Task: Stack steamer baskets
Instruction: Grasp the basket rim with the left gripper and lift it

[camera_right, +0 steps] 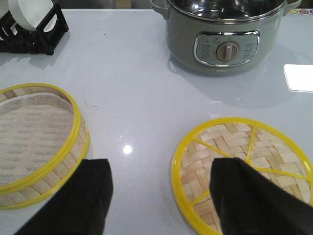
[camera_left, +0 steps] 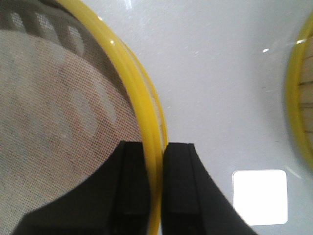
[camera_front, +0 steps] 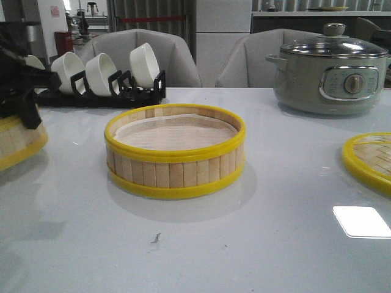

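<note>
One steamer basket with pale slat walls, yellow rims and a white liner stands in the middle of the table; the right wrist view shows it too. A second steamer basket sits at the far left edge, partly cut off. My left gripper is shut on this basket's yellow rim, one finger inside over the mesh liner, one outside. In the front view the left arm shows as a black shape over it. My right gripper is open above bare table, between the middle basket and the lid.
A flat woven bamboo lid with a yellow rim lies at the right edge, also in the right wrist view. A grey electric pot stands at the back right. A black rack of white bowls is at the back left.
</note>
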